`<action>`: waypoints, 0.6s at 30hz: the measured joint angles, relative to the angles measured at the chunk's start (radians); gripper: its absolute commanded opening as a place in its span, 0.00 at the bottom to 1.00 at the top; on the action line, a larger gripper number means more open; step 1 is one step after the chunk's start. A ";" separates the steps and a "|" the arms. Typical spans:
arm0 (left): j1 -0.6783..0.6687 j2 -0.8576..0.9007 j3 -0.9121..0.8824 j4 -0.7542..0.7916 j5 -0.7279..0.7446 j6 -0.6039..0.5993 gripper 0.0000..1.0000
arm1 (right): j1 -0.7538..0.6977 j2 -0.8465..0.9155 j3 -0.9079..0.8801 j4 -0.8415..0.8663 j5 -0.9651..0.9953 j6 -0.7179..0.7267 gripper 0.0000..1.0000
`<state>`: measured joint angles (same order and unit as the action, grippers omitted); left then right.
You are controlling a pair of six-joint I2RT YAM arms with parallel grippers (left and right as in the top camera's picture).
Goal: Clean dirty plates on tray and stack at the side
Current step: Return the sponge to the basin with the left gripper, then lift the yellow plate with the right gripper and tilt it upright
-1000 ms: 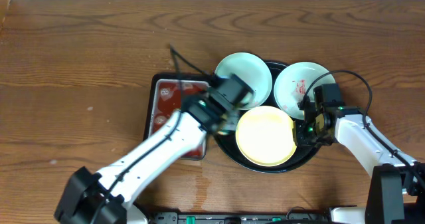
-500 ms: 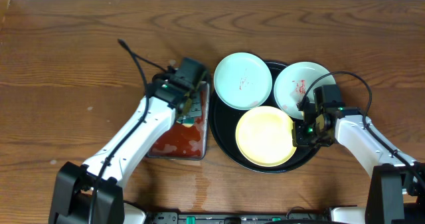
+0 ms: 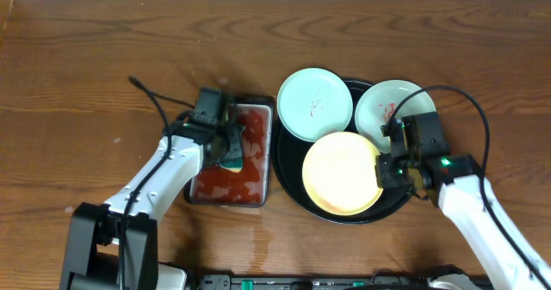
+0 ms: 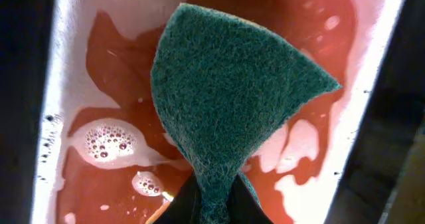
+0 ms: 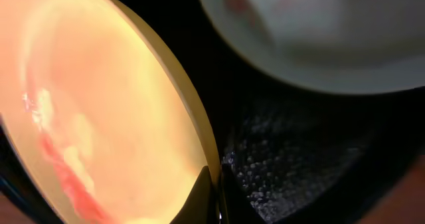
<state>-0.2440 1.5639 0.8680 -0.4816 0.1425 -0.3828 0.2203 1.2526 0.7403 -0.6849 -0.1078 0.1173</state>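
Note:
The round black tray (image 3: 293, 191) holds three plates: a mint-blue plate (image 3: 314, 104) with a small red smear, a white plate (image 3: 392, 109) with red smears, and a pale yellow plate (image 3: 342, 175) at the front. My right gripper (image 3: 381, 174) is shut on the yellow plate's right rim (image 5: 199, 137), lifting it tilted; the tray floor (image 5: 312, 151) and the white plate (image 5: 319, 38) show beside it. My left gripper (image 3: 231, 148) is shut on a green sponge (image 4: 229, 98) held over the red liquid in the small rectangular tray (image 3: 231, 159).
The small rectangular tray (image 4: 372, 98) of foamy red liquid stands just left of the round tray, almost touching it. Brown wooden table (image 3: 103, 75) stretches to the left and back. Cables trail from both arms.
My left arm swung left from the yellow plate to the rectangular tray and lowered the sponge towards the red liquid. My right gripper raised the yellow plate's rim, tilting it.

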 measured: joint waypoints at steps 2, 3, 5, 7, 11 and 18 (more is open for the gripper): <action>0.010 0.000 -0.028 0.023 0.016 0.003 0.07 | 0.024 -0.047 0.000 0.008 0.055 0.006 0.01; 0.013 0.000 -0.040 0.029 0.021 0.006 0.07 | 0.039 -0.066 0.000 0.015 0.081 0.009 0.01; 0.014 0.000 -0.061 0.044 0.033 0.010 0.07 | 0.062 -0.099 0.000 0.036 0.133 0.013 0.01; 0.014 0.000 -0.072 0.053 0.039 0.014 0.07 | 0.087 -0.126 0.000 0.057 0.184 0.017 0.01; 0.014 0.000 -0.075 0.060 0.043 0.015 0.08 | 0.144 -0.147 0.000 0.071 0.289 0.027 0.01; 0.014 0.000 -0.075 0.060 0.043 0.018 0.08 | 0.237 -0.147 0.035 0.023 0.453 0.032 0.01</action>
<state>-0.2298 1.5635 0.7929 -0.4217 0.1856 -0.3653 0.4576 1.1057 0.7753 -0.6617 0.3454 0.1493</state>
